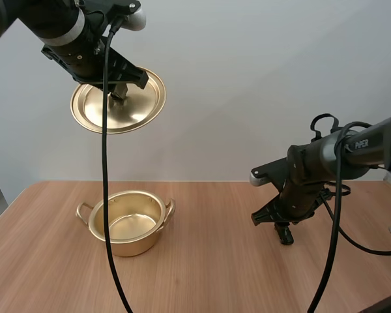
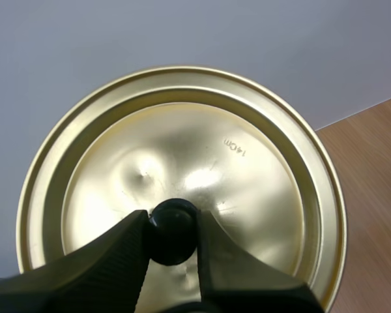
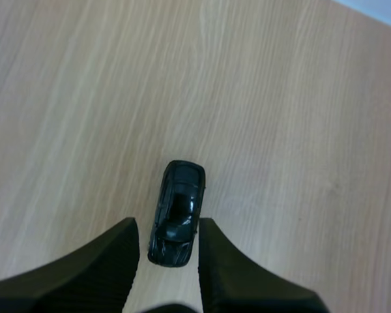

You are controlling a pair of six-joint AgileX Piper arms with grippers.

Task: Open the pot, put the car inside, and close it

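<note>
The right gripper (image 3: 167, 229), fingers apart, flanks the near end of the black toy car (image 3: 177, 205) on the table (image 3: 287, 130), its length running straight away from them, well right of the open pot (image 1: 134, 243); the left gripper (image 2: 173, 223) pinches the knob (image 2: 174, 214) of the lid (image 2: 182, 143) aloft.

**Arm poses.** Left arm (image 1: 68, 32) raised high, jaws pinched on the knob (image 2: 173, 228) of the lid (image 2: 247, 130). Right arm (image 1: 326, 158) folded low (wrist pitched downward), jaws parted, fingertips (image 3: 125, 251) close above the counter (image 1: 215, 261).
</note>
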